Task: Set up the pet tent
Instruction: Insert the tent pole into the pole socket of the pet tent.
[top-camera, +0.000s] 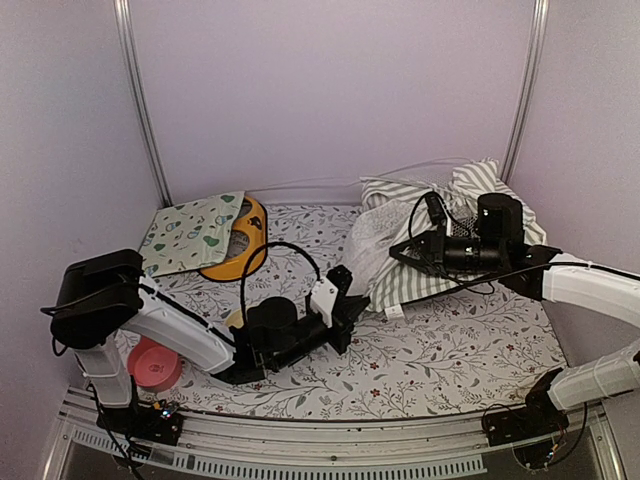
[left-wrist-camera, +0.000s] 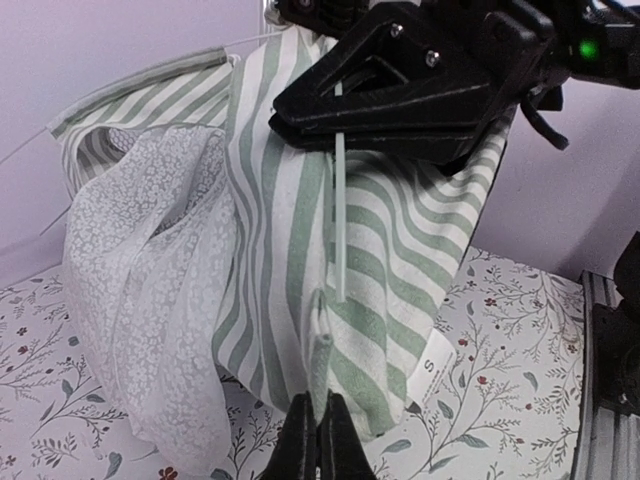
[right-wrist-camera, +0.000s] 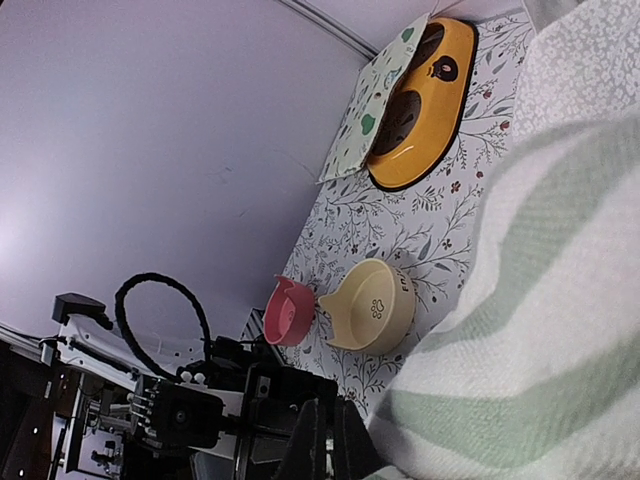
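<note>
The pet tent (top-camera: 405, 283) is heaped at the right rear of the table (top-camera: 450, 350). Its lower hem is pinched between the closed jaws of the left gripper (left-wrist-camera: 320, 435). Its striped upper fold is clamped by the right gripper (right-wrist-camera: 326, 435), beside one thin white pole (left-wrist-camera: 340, 220). One pink bowl (right-wrist-camera: 288, 312), one cream bowl (right-wrist-camera: 372, 305), one yellow dish (right-wrist-camera: 420, 110) and one printed mat (right-wrist-camera: 375, 100) are counted. "S" is read on a tag (left-wrist-camera: 432, 367).

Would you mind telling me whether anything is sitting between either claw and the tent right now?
Nothing visible does. The left claw is shut on the tent at its lower hem, and the right claw is shut on its striped fabric higher up. The mat and pink bowl lie off to the left, clear of both grips.
</note>
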